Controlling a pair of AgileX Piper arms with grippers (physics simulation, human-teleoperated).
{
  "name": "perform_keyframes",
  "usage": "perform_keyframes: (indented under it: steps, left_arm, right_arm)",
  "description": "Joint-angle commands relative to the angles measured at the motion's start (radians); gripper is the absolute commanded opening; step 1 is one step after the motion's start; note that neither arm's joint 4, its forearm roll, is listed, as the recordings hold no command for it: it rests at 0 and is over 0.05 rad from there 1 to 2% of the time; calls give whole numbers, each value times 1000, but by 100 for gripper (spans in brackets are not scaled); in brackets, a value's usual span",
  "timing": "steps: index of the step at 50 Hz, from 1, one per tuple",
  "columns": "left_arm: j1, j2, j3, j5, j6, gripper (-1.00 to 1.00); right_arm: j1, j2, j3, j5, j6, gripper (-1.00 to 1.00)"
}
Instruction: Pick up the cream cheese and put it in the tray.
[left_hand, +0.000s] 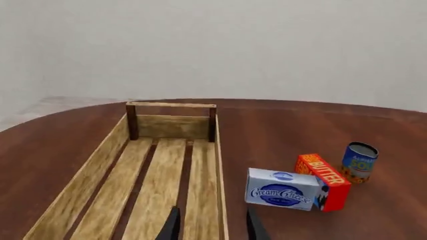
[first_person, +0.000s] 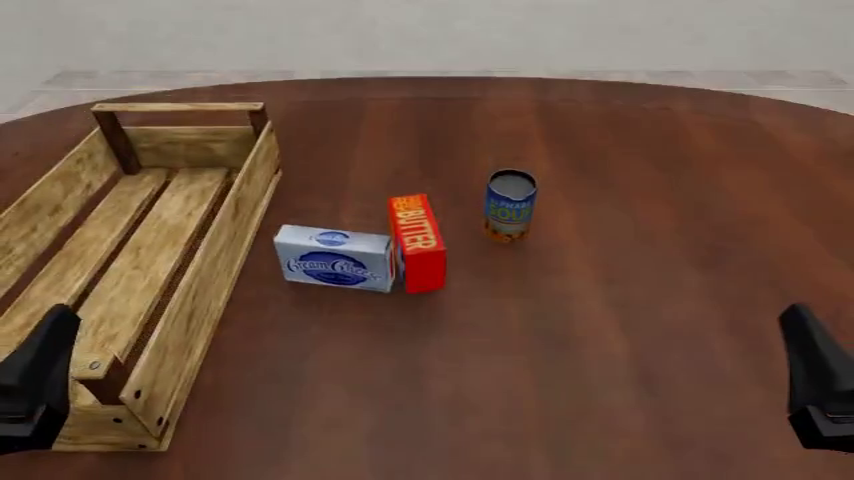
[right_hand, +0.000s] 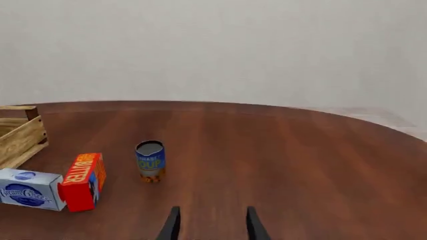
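Nearest the camera, the left tool (first_person: 38, 385) hangs over the near end of the tray (first_person: 200, 290) and the right tool (first_person: 817, 392) over bare table (first_person: 627, 330), both with fingers spread and gripping nothing. Farther out, the cream cheese (first_person: 336, 259) lies on the table just right of the tray, touching the butter box (first_person: 418, 242). Beyond them stands a soup can (first_person: 510, 205), slightly apart.

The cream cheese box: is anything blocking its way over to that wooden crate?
Nothing visible does. The cream cheese lies just right of the tray, with bare table between them. The butter box stands against its far side, away from the tray. Only the tray's raised side wall must be cleared.
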Motion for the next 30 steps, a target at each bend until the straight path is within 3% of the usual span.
perform_keyframes:
  steps: [1,13,25,30]
  left_arm:
    - [-2,18,-5,8,65,100]
    - [-52,-2,-54,69,110,100]
    - [-73,13,-156,162,69,100]
    - [-63,46,-238,209,56,100]
  right_arm:
    - [-2,12,-2,14,19,100]
    - [-15,4,-3,16,18,100]
    - [-17,11,-3,14,17,100]
    - [-17,17,-2,12,15,100]
